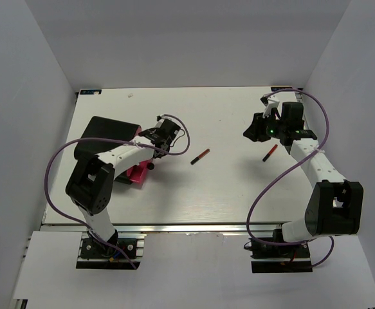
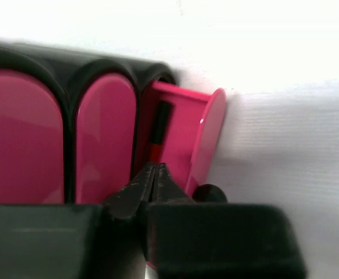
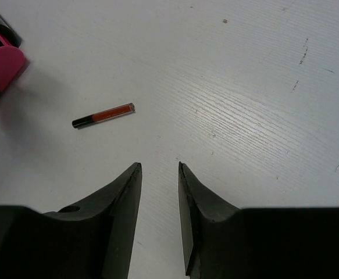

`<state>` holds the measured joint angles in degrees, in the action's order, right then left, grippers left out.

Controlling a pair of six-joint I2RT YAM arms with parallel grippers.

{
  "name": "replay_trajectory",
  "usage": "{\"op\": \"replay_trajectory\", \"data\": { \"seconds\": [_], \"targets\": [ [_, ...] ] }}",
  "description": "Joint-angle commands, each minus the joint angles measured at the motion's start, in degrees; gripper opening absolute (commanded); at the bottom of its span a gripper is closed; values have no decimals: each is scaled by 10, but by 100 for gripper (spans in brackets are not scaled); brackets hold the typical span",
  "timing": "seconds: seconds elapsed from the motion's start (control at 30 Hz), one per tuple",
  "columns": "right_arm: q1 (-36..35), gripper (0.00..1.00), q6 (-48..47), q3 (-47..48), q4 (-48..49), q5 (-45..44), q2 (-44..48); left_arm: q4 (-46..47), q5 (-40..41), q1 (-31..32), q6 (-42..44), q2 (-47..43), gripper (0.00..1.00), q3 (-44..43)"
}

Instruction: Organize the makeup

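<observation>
Robotics lab test cell: white worktop [image 1: 226, 193] boxed on three sides by plain white panel walls [image 1: 187, 38], aluminium rail [image 1: 193, 227] along its near edge, left arm base [image 1: 107, 246] and right arm base [image 1: 280, 248] bolted there, purple cables [image 1: 264, 190] looping over it.

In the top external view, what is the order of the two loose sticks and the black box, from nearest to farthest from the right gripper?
1. Near stick, just below the right gripper in the picture.
2. Middle stick, further left, centre of the view.
3. Black box, far left.
</observation>
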<state>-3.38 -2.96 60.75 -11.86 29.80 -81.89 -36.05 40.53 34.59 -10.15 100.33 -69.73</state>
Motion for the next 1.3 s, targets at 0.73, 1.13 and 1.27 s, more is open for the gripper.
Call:
{"op": "replay_trajectory", "data": {
  "seconds": [0.73, 1.13, 1.27],
  "targets": [
    [4, 44, -57, -5, -13, 38, 15, 111, -498, 50, 20, 190, 60, -211],
    [10, 44, -55, 2, -16, 36, 12, 82, -276, 86, 33, 253, 39, -235],
    [14, 44, -53, 4, -16, 37, 12, 94, -260, 87, 35, 245, 21, -219]
  ]
}}
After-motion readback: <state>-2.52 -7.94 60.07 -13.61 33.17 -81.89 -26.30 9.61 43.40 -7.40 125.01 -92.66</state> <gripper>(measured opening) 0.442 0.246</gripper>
